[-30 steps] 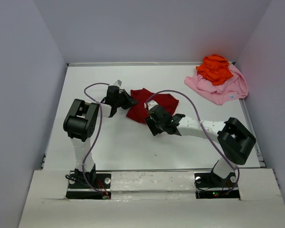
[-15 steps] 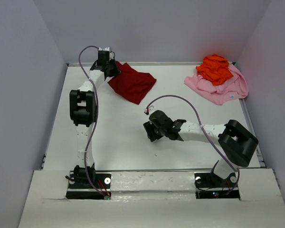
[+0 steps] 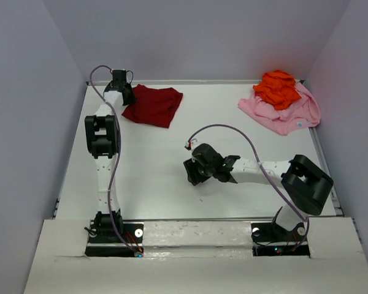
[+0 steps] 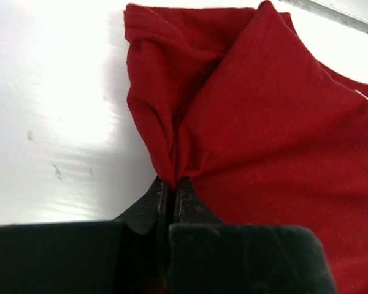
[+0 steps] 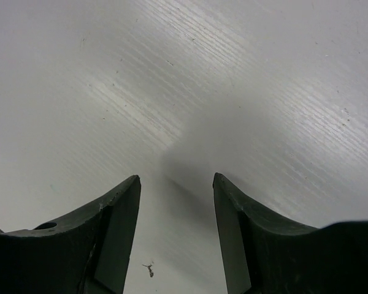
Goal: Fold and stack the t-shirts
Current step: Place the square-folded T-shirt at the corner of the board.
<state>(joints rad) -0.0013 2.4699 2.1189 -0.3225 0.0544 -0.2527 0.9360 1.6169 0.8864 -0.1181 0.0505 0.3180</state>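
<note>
The dark red t-shirt (image 3: 152,105) lies fairly flat at the far left of the table, near the back wall. My left gripper (image 3: 125,97) is stretched far out and shut on its left edge; the left wrist view shows the red cloth (image 4: 264,122) pinched between the closed jaws of that gripper (image 4: 170,184). The bright orange t-shirt (image 3: 277,87) lies crumpled on top of the light pink t-shirt (image 3: 289,113) at the far right corner. My right gripper (image 3: 193,174) is open and empty, low over the bare table in the middle; its wrist view shows it (image 5: 176,180) over the white surface.
The white table (image 3: 159,177) is bounded by purple-grey walls at the left, back and right. A metal rim (image 3: 190,81) runs along the back edge. Purple cables loop over both arms.
My left gripper has dragged the dark red shirt from the table's middle to the far left corner. My right gripper has let go of the shirt and drawn back slightly toward the middle.
</note>
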